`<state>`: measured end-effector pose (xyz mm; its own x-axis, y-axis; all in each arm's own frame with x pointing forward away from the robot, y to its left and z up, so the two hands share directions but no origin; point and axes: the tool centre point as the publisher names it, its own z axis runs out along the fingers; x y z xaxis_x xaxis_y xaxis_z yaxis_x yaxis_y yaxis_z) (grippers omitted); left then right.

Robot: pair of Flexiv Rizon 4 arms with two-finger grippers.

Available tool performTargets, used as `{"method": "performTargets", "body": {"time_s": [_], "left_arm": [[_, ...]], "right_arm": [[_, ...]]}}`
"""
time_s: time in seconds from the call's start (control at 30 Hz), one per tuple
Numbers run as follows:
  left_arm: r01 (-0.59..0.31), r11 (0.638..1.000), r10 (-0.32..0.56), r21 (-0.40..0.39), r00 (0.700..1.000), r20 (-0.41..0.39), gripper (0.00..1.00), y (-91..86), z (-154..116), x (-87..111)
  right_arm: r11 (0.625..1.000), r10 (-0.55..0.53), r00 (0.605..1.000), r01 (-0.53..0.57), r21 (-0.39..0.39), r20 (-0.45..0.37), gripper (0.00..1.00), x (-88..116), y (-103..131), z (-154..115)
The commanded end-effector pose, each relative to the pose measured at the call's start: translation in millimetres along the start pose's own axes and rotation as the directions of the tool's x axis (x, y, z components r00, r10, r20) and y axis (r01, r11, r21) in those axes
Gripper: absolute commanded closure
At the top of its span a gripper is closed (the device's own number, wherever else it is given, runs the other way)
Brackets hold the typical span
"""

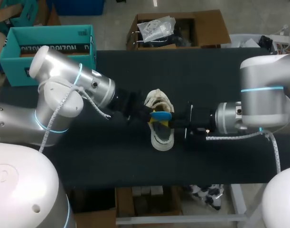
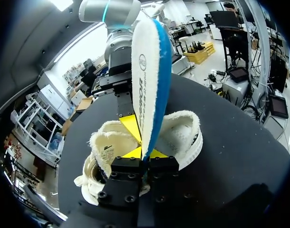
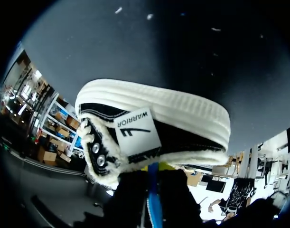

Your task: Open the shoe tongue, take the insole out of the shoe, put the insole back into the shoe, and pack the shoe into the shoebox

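Between the left fingers: the insole stood on edge, white face one way and blue the other, its near end caught by the two yellow tips.
Left fingers: pinching the insole from both sides, just above the mouth of the shoe.
Right fingers: one yellow tip showed just beside the insole, down at the shoe's mouth. The other was hidden behind the insole, so just what they gripped could not be told.
Insole: out of the shoe's bed and raised over the opening, running from the left fingers toward the right arm.
Tongue: its label patch sat just ahead of the right fingers, and the mouth beside it gaped wide.
Shoe: white, lying on the black desk between the two arms.
Shoebox: teal, at the desk's far left corner, well apart from the shoe.
Step in hand: the insole part of the task, by my reading. The tongue looked open and the insole was free of the shoe. Whether it was coming out or about to go back in could not be settled from this moment alone.
Next move: if it is going back in, the insole would need tipping from on-edge to flat. It would then slide in along the bed while the shoe is kept from skidding. Packing the shoe calls for a long carry to the shoebox.
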<state>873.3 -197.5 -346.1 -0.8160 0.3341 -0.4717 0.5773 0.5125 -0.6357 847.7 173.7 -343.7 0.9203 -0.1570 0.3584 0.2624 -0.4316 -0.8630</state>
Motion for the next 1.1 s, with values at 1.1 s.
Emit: {"method": "performTargets", "body": {"time_s": [1.1], "left_arm": [[-0.081,0.995,0.080,0.064,0.997,0.020,1.00,-28.5,-16.7,18.2]], "right_arm": [[0.998,-0.040,0.999,0.040,-0.041,-0.015,0.78,-31.6,-32.7,-7.9]]}}
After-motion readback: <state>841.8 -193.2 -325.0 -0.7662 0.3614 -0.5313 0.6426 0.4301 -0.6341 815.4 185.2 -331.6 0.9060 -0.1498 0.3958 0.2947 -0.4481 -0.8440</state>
